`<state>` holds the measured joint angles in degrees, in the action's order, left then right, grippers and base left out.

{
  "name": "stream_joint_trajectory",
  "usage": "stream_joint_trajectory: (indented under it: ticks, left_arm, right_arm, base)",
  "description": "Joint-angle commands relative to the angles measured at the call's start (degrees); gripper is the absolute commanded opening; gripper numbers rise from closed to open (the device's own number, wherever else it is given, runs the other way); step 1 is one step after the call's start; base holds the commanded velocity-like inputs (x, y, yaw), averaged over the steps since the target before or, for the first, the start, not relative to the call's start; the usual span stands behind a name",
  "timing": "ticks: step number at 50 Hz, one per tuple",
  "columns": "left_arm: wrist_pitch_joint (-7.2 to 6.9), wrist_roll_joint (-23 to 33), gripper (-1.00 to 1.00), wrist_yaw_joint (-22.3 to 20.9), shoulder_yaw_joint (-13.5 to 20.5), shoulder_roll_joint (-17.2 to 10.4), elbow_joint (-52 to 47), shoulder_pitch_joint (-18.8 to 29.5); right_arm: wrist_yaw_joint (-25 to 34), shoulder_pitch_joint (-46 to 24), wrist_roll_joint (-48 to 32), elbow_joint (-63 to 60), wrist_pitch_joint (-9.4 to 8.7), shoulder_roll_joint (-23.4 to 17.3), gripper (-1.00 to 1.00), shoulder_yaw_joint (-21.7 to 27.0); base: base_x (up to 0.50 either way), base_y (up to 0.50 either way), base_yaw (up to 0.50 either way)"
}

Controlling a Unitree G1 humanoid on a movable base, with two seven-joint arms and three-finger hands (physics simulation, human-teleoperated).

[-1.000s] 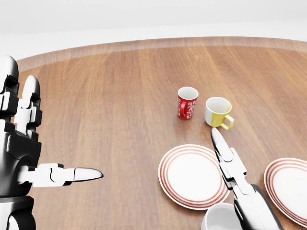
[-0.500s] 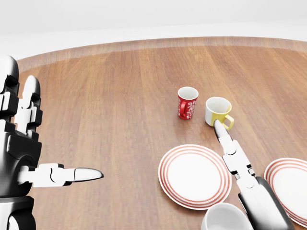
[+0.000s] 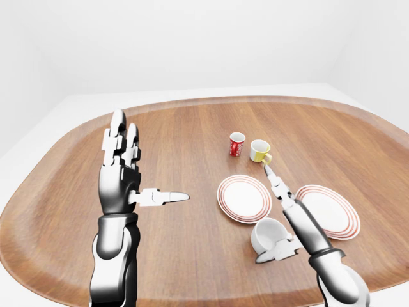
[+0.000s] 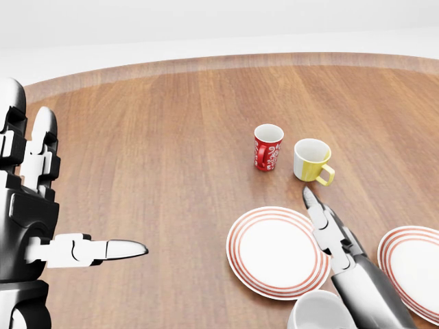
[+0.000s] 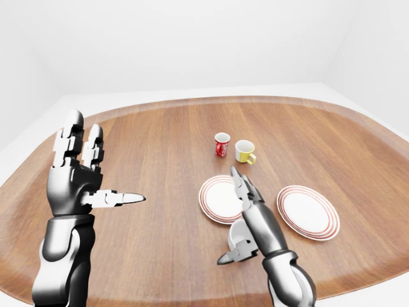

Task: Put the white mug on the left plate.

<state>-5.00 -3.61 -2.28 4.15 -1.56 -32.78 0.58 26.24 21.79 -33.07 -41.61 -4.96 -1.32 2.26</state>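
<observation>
In the left-eye view the white mug stood upright just below the left plate. The right hand was open, thumb under the mug.

In the head view the left hand was open, holding nothing

Round wooden table under white walls. Left hand raised at left, fingers upright, thumb out sideways — spread wide. Right hand over a white mug, standing upright, fingers extended, thumb beneath. Left plate just above the mug; second plate beside. Red mug and yellow mug further up — upright.
</observation>
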Motion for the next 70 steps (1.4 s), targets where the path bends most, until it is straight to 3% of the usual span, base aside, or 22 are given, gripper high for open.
stream_joint_trajectory:
  ticks: [1,9,15,28,44,58,70]
  left_arm:
    - [0.0,0.05,0.99,0.07,-0.09,0.05,-0.2,-0.1]
    - [0.0,0.04,0.99,0.01,-0.07,0.03,-0.19,-0.05]
    - [0.0,0.06,0.99,-0.1,-0.07,0.0,0.03,-0.06]
    - [0.0,0.05,0.99,-0.09,-0.08,0.01,0.05,-0.02]
    - [0.0,0.09,0.99,-0.13,-0.16,0.06,0.06,-0.21]
    - [0.0,0.06,0.99,-0.1,-0.15,0.04,-0.12,-0.07]
    - [0.0,0.06,0.99,-0.14,-0.16,0.04,-0.06,-0.08]
  right_arm:
    - [0.67,0.77,-6.57,3.09,1.34,-0.51,1.0,-1.0]
    - [0.1,-0.06,-9.8,4.63,2.61,-0.69,1.0,-1.86]
    - [0.14,-1.01,-11.52,4.46,2.33,-0.7,1.0,-2.66]
    - [-1.63,-2.31,-16.5,6.84,5.77,-1.5,1.0,-2.84]
    - [-1.47,-4.33,-19.59,9.1,5.97,-1.9,1.0,-3.5]
    - [-2.04,-4.73,-21.43,13.29,8.62,-2.46,1.0,-2.46]
    - [0.56,-4.4,-20.82,14.41,7.98,-2.4,1.0,-2.1]
  base:
    - [0.0,0.0,0.0]
    - [0.0,0.0,0.0]
    - [0.0,0.0,0.0]
    - [0.0,0.0,0.0]
    - [0.0,0.0,0.0]
    - [0.0,0.0,0.0]
    - [0.0,0.0,0.0]
